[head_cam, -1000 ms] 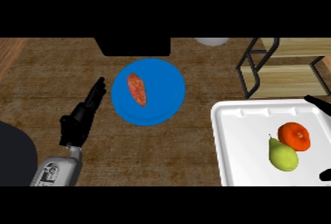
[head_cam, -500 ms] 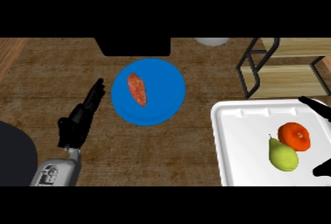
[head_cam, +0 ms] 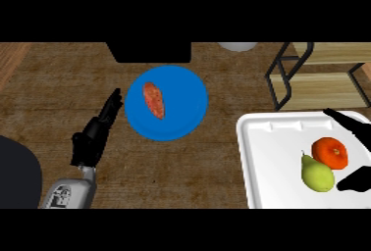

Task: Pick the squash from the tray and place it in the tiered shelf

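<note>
A: On your white tray (head_cam: 268, 166), count two things: one green pear (head_cam: 316, 173) and one orange fruit (head_cam: 331, 152), touching. One blue plate (head_cam: 181, 115) carries one reddish sweet potato (head_cam: 153, 99).

B: Anything hidden?

A: The tiered shelf (head_cam: 319, 78) is cut off at the right edge. Your right hand (head_cam: 354, 179) is too: one finger stretches above the fruit, the thumb sits just beside the pear, spread wide, gripping nothing.

B: Left hand (head_cam: 94, 137)?

A: Fingers straight, beside the plate, holding nothing.
</note>
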